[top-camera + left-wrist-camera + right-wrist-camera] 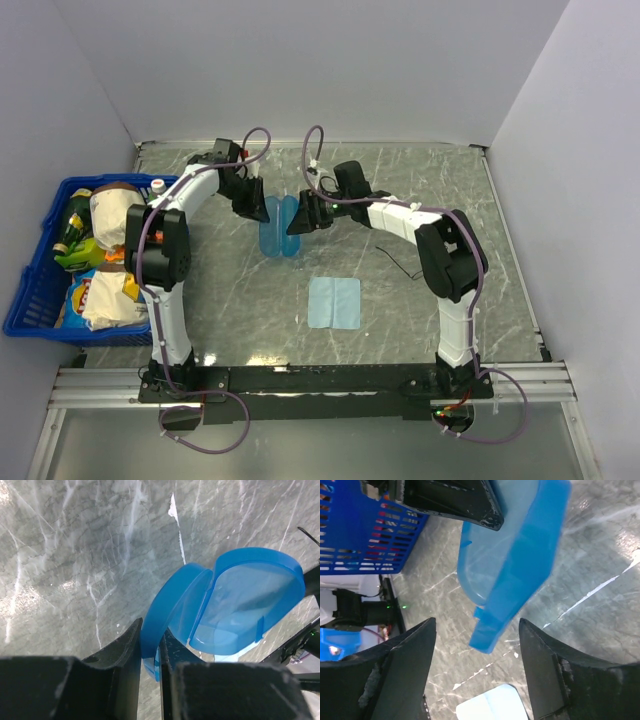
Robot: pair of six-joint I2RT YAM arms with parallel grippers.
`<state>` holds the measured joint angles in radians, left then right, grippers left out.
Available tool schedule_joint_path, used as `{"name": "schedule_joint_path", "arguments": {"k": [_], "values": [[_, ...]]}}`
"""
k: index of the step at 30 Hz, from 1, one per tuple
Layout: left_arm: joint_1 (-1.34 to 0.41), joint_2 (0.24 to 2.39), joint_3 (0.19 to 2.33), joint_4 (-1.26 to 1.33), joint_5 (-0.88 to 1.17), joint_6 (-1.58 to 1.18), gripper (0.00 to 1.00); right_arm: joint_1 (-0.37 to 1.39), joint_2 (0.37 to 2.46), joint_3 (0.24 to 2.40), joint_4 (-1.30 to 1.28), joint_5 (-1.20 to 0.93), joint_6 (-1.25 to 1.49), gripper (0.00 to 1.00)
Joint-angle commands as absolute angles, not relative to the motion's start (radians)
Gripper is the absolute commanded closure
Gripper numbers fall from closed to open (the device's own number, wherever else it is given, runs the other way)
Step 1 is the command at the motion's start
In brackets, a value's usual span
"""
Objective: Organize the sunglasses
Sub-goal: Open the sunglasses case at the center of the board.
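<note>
The blue translucent case (281,236) is held open in the air above the middle of the table, its two halves spread apart. My left gripper (257,207) is shut on the rim of one half (170,605), its jaws pinching the blue wall. My right gripper (299,220) is open, its jaws wide on either side of the other half's lower edge (515,560) without touching it. The sunglasses (403,263) show as a thin black wire shape on the table to the right of the case, below my right forearm; a thin black arm also shows in the left wrist view (309,536).
A light-blue square cloth (334,302) lies flat in front of the case, also seen in the right wrist view (490,706). A blue basket (28,285) with snack bags and bottles stands at the left edge. Grey walls close in the table on three sides.
</note>
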<state>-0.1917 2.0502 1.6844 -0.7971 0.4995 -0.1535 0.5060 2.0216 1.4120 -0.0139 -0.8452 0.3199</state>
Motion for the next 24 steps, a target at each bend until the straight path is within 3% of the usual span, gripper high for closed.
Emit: {"name": "schedule_joint_path", "arguments": {"k": [1,7,14,24], "values": [[-0.196,2.051,1.694,-0.796,0.531,-0.167,0.99,0.518,1.971,1.434,-0.049,-0.770,0.278,0.32],[-0.196,2.026,1.690,-0.790,0.607,-0.158,0.99,0.515,1.985,1.436,-0.067,-0.698,0.255,0.42],[-0.181,2.003,1.687,-0.795,0.768,-0.140,0.99,0.496,1.980,1.416,-0.055,-0.675,0.232,0.43],[-0.129,1.999,1.661,-0.790,0.980,-0.117,0.99,0.374,1.964,1.286,0.291,-1.046,0.400,0.48]]}}
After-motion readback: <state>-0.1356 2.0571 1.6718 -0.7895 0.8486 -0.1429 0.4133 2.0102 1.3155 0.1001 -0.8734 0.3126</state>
